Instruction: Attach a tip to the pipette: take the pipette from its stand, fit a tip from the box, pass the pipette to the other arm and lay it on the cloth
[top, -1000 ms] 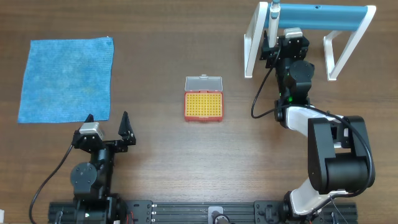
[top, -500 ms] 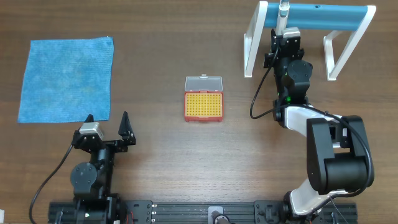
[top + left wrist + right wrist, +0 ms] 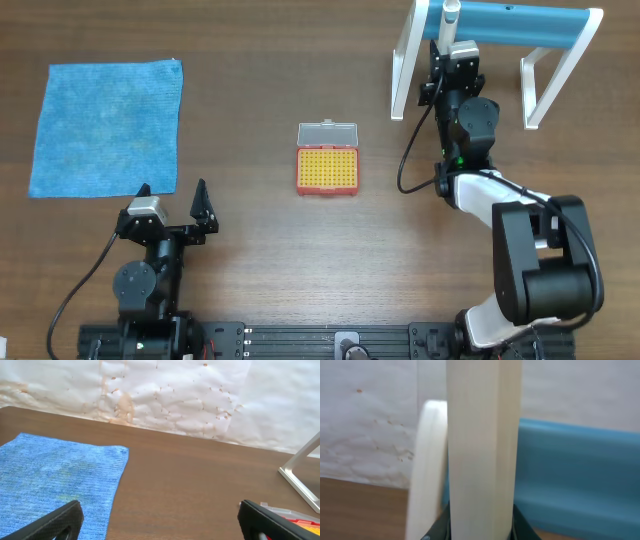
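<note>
Holding: my right gripper [image 3: 481,529] is clamped on the pipette [image 3: 482,435], with a finger pressed against each side of its white body.
Pipette's place: upright at the blue bar of the stand [image 3: 515,22], far right of the table [image 3: 260,255].
Other arm: my left gripper [image 3: 172,186] sits with fingers spread wide, just beside the near corner of the cloth [image 3: 105,128].
Middle: the tip box [image 3: 327,170], lid open, well apart from both grippers.

The pipette [image 3: 482,445] stands so close to my right wrist camera that it is blurred, both ends cut off. The tip box [image 3: 302,516] is mostly cut by the left wrist view's edge.
</note>
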Available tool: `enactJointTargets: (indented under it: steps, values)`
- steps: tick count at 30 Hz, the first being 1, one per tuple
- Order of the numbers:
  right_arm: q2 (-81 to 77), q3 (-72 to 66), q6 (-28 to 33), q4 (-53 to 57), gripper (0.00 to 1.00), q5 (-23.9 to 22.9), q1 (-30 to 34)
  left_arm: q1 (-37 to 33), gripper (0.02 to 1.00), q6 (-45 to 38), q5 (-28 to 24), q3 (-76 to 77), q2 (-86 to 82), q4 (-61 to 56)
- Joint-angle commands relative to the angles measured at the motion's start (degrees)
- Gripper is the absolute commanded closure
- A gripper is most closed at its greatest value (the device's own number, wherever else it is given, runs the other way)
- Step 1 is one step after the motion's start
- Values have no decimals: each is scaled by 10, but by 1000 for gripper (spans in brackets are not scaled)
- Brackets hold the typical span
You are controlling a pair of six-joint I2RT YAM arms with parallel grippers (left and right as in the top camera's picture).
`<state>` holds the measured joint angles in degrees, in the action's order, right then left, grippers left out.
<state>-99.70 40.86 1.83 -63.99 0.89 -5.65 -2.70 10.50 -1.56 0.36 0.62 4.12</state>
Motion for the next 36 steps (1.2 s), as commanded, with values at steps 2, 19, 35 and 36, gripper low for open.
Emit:
enactJointTargets:
  steps: [2,19,35,36]
  values:
    - [84,-72,0,-91,921,92,-64,-2,20,-5,-2,0,-3,4]
    - [25,-166,0,-199,921,184,-256,-2,20,-5,-2,0,-3,4]
    - [-33,-140,-125,-199,921,75,-279,-2,23,-5,-2,0,-3,4]
    - [-34,-137,-126,-199,919,64,-279,-2,23,-5,-2,0,-3,4]
